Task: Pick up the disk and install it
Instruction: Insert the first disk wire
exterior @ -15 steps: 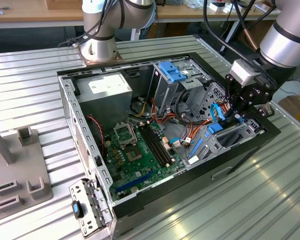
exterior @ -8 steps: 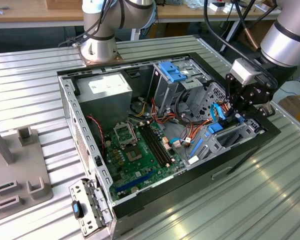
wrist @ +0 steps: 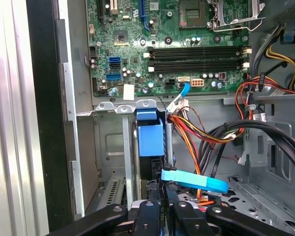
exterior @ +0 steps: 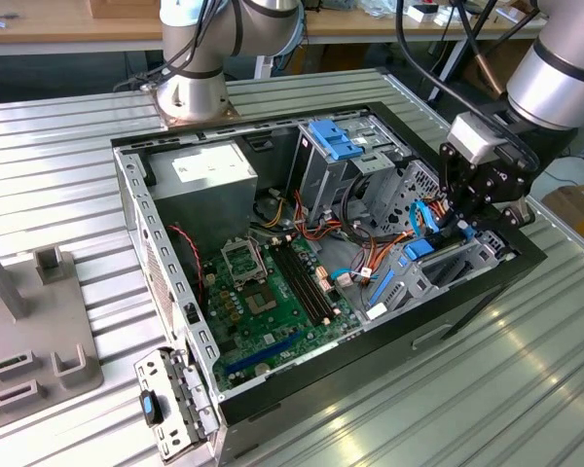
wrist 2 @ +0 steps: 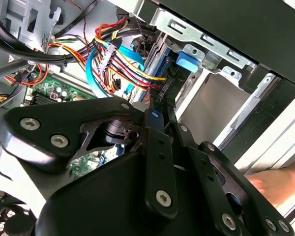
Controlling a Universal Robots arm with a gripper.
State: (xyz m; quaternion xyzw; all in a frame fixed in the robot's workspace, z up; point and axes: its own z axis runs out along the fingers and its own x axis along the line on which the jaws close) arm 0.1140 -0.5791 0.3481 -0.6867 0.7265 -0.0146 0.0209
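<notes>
The gripper [exterior: 464, 222] is seen low inside the open computer case [exterior: 487, 292], at the corner by the drive bays on the exterior view's right. In both wrist views the jaws are drawn nearly together, with only a thin gap between their black fingers [wrist: 152, 216]; whether anything is clamped there cannot be told. The disk [wrist: 151, 140] is found straight ahead of the jaws, standing on edge in a grey metal bay [wrist: 108, 147], its blue rail facing the camera in the first wrist view. A flat blue cable [wrist: 194, 181] is laid across just ahead of the jaws, beside a bundle of red, yellow and black wires [wrist 2: 120, 61]. Beyond the disk the green motherboard [wrist: 162, 44] is seen. The case is set on a ribbed metal tabletop [exterior: 58, 165].
</notes>
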